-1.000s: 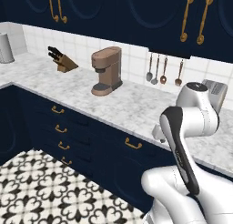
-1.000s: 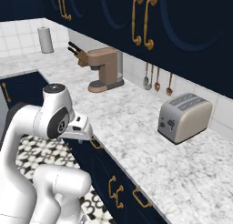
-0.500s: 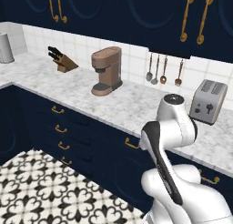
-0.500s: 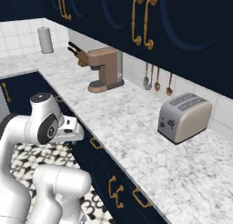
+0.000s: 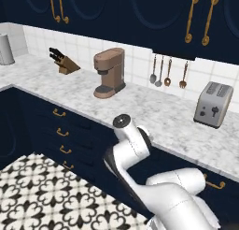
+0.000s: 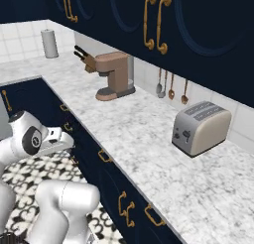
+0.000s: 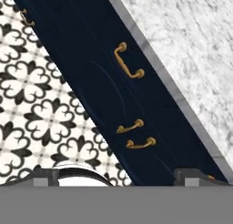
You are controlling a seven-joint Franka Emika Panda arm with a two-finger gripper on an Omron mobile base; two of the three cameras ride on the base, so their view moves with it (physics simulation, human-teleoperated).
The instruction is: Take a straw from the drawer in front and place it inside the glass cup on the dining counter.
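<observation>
- The gripper hangs with its jaws spread wide and nothing between them; the two dark fingertips sit far apart at the bottom of the hand view.
- It looks down along the navy cabinet front, with the patterned black-and-white floor on one side and the marble worktop on the other.
- The drawer is shut; its curved gold handle lies above the gripper in the hand view, well apart from the fingertips. Two smaller gold pulls sit nearer the hand.
- The straw cannot be made out; the shut front hides the drawer's inside.
- The arm is folded low in front of the cabinets, below the worktop edge.
- On the worktop: a brown coffee machine, a knife block near the corner, a silver toaster and a grey canister at the far end.
- Four utensils hang on the tiled wall between the coffee machine and the toaster.
- Navy wall cupboards with gold handles hang above.
</observation>
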